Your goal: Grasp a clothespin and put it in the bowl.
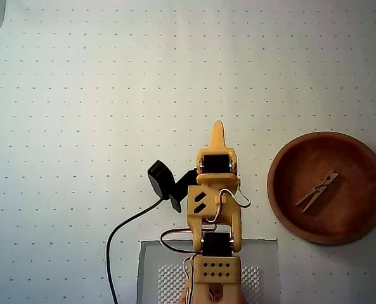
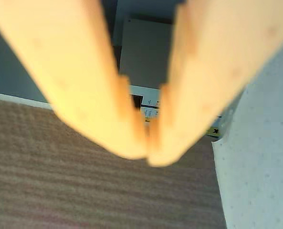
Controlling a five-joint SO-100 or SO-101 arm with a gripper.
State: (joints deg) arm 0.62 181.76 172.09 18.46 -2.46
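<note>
On my wrist view the tool [image 2: 148, 155] fills most of the frame: two blurred orange fingers [image 2: 84, 81] that meet at their tips, so I read it as closed, with nothing between them. Past the tips I see a brownish ribbed surface low in the frame, a white dotted sheet [image 2: 260, 157] at the right edge, and some pale, out-of-focus furniture further back that I cannot identify.

From the overhead view the tool [image 1: 218, 128] shows as a single orange point aimed toward the top of the frame, carried by the folded orange arm [image 1: 214, 209] that rises from the bottom centre. A small black camera [image 1: 160, 178] sits on the arm's left side in that view, and its black cable [image 1: 121, 237] loops down to the bottom edge. The arm's base stands on a grey mat [image 1: 151, 272].

The dotted white table [image 1: 111, 95] is bare around the tool. The bowl [image 1: 283, 196] sits to the right of the arm in the overhead view, well apart from the tool. The clothespin [image 1: 317, 191] lies inside the bowl, near its middle, resting diagonally on the bowl's floor.
</note>
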